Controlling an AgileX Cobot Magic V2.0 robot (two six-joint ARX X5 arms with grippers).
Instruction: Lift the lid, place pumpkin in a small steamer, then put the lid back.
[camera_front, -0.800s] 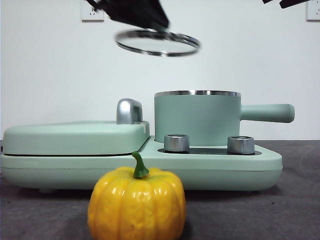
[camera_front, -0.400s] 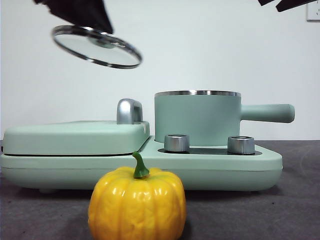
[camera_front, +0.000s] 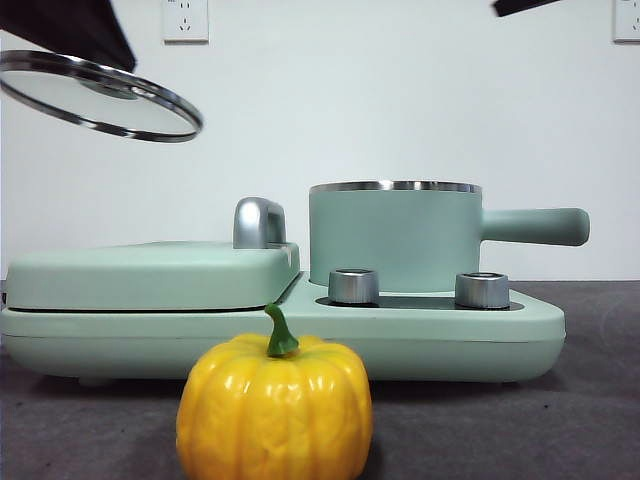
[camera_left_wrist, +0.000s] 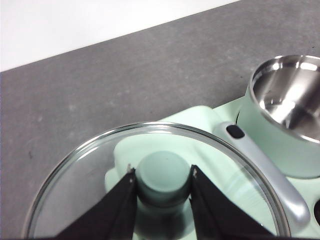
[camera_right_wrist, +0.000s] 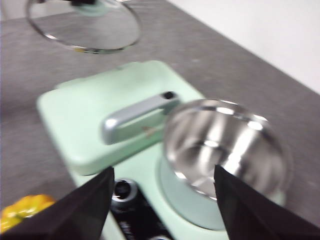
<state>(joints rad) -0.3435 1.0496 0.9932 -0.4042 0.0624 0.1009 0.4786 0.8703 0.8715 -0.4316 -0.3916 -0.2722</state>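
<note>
1. The wide appliance base sits on the grey counter, its flat grill cover shut on one side.
2. The small steamer stands open on the base, steel interior bare, with its long handle pointing away from the grill cover.
3. The lid hangs tilted in the air, high above the grill cover and well to one side of the steamer.
4. Your left gripper has its fingers clenched on the lid's knob.
5. The pumpkin rests on the counter in front of the base, stem up.
6. Your right gripper hovers over the steamer, fingers spread wide and empty. The pumpkin lies beyond its left finger, toward the counter's front edge, so this free arm is the one to reach it.
</note>
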